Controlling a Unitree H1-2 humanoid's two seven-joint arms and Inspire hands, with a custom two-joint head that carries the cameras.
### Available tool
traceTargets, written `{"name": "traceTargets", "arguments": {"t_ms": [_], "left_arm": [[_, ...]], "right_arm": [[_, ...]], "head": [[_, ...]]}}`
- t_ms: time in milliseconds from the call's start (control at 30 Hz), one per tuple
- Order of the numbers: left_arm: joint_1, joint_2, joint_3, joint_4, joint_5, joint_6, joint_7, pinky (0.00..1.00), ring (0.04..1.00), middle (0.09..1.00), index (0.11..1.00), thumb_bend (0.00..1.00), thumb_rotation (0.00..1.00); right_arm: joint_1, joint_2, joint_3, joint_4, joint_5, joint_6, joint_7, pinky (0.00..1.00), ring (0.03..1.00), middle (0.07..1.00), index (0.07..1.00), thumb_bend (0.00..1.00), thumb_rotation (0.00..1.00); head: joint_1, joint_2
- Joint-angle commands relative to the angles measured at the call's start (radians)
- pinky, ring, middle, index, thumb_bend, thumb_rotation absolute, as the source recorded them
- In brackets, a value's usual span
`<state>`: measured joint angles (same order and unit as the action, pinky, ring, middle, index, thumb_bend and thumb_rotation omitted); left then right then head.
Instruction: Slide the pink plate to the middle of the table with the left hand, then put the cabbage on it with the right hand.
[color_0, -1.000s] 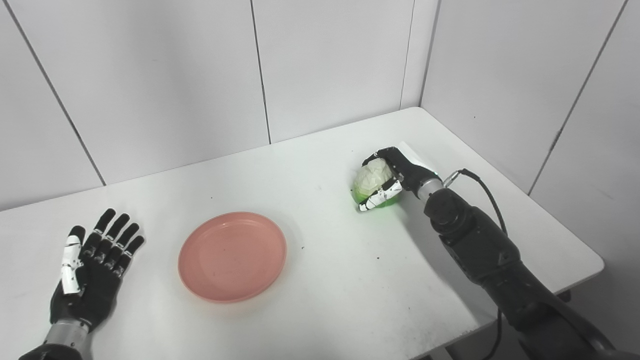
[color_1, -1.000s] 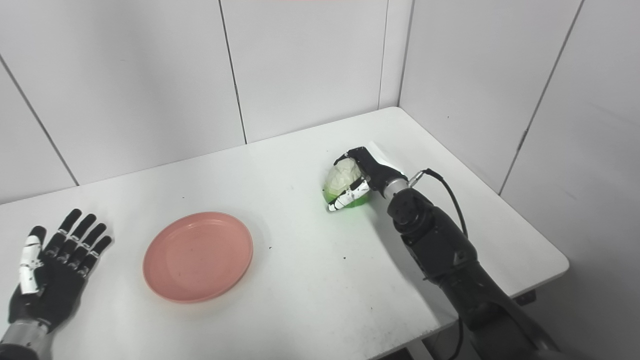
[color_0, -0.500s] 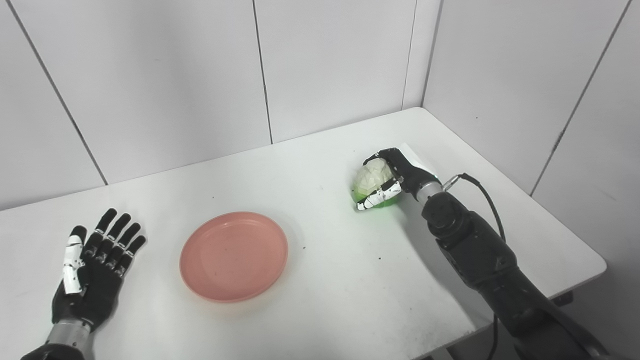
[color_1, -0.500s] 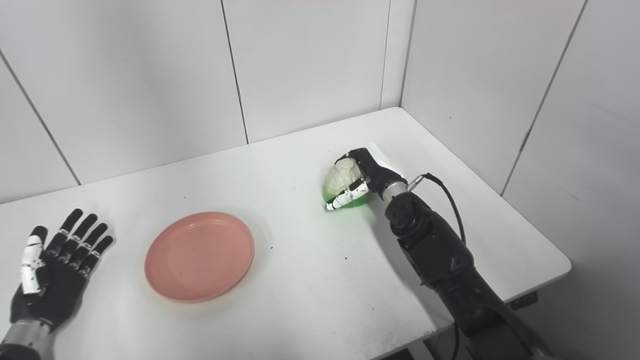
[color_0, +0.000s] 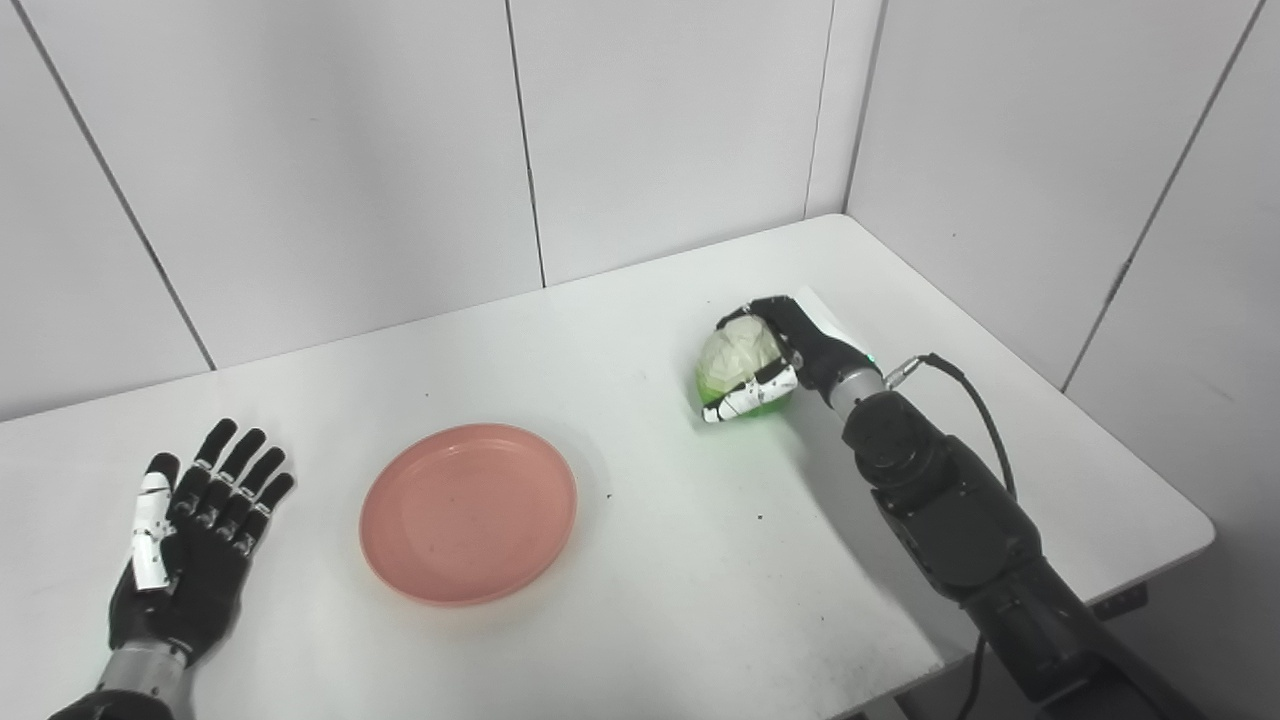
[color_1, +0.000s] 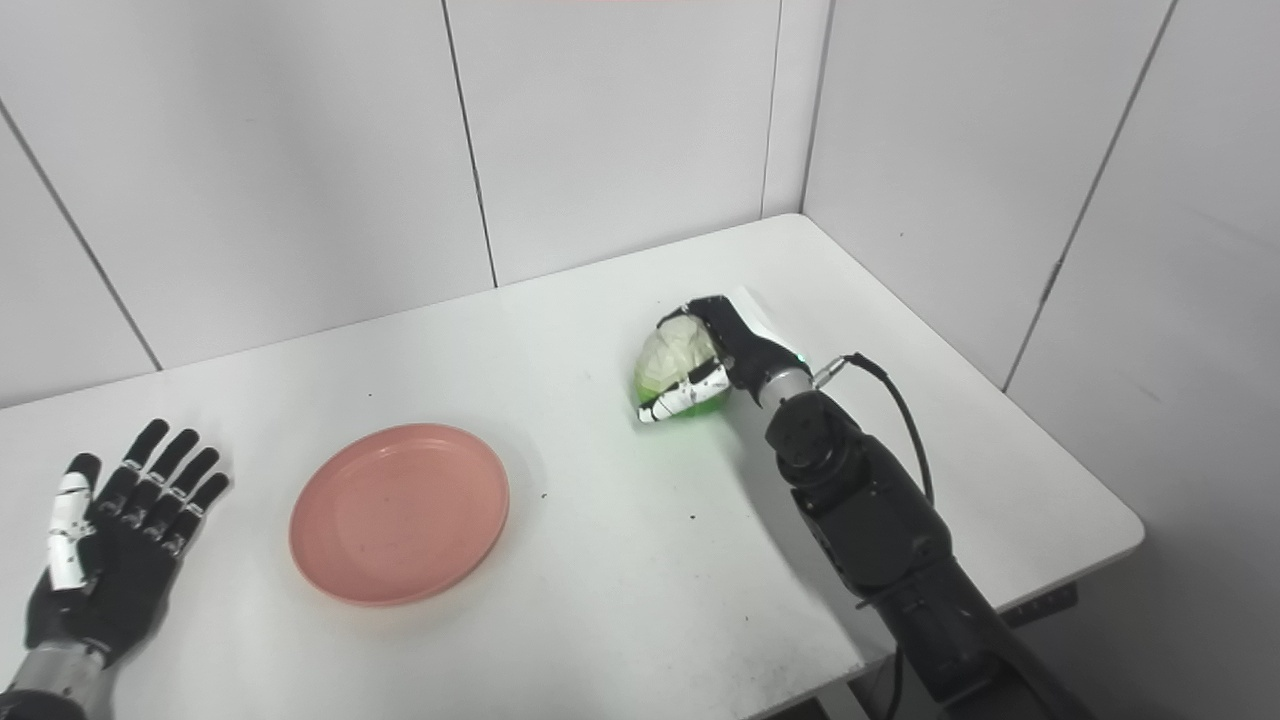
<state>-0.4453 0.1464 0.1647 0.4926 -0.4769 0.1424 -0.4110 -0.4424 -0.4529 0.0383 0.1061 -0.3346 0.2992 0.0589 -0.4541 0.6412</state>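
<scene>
Wrapped around the cabbage (color_0: 738, 357), the right hand (color_0: 790, 345) has dark fingers curled over the top and far side and a white-tipped one across the lower front, a grasp that looks meant to cradle the round head from several sides so it will not roll out in transit. That cabbage, pale on top and green beneath, sits at or just above the table (color_0: 650, 520) on its right half, well apart from the pink plate (color_0: 468, 512). Lying flat and empty near the table's middle, a little left of centre, the plate seems ready to receive it, so the sliding step appears done. Resting palm-up with fingers spread near the left edge, the left hand (color_0: 190, 535) holds nothing, likely parked clear of the plate. Counted: one cabbage, one plate, two hands.
</scene>
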Motion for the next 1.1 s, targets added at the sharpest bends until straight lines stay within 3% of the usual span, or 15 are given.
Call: {"name": "traceTargets", "arguments": {"t_ms": [0, 267, 533, 1067], "left_arm": [[0.026, -0.014, -0.015, 0.003, 0.027, 0.024, 0.025, 0.91, 0.918, 0.928, 0.919, 0.46, 1.0], [0.045, -0.043, -0.033, -0.054, 0.039, 0.043, 0.067, 0.92, 0.918, 0.928, 0.914, 0.46, 1.0], [0.063, -0.092, -0.057, -0.111, 0.059, 0.059, 0.124, 0.92, 0.918, 0.931, 0.917, 0.45, 1.0], [0.075, -0.186, -0.108, -0.199, 0.122, 0.093, 0.22, 0.93, 0.921, 0.928, 0.918, 0.46, 1.0]], "right_arm": [[-0.052, -0.013, -0.002, -0.066, -0.018, 0.019, 0.008, 0.36, 0.431, 0.459, 0.522, 0.52, 0.0], [-0.089, 0.009, 0.035, -0.162, -0.057, 0.036, 0.049, 0.34, 0.421, 0.454, 0.524, 0.52, 0.0], [-0.137, 0.073, 0.073, -0.143, -0.051, 0.016, 0.077, 0.36, 0.432, 0.459, 0.522, 0.52, 0.0], [-0.177, 0.175, 0.185, -0.035, -0.04, -0.137, 0.105, 0.35, 0.415, 0.458, 0.52, 0.52, 0.0]], "head": [[0.004, -0.001], [0.063, -0.007], [0.182, -0.012], [0.404, 0.008]]}}
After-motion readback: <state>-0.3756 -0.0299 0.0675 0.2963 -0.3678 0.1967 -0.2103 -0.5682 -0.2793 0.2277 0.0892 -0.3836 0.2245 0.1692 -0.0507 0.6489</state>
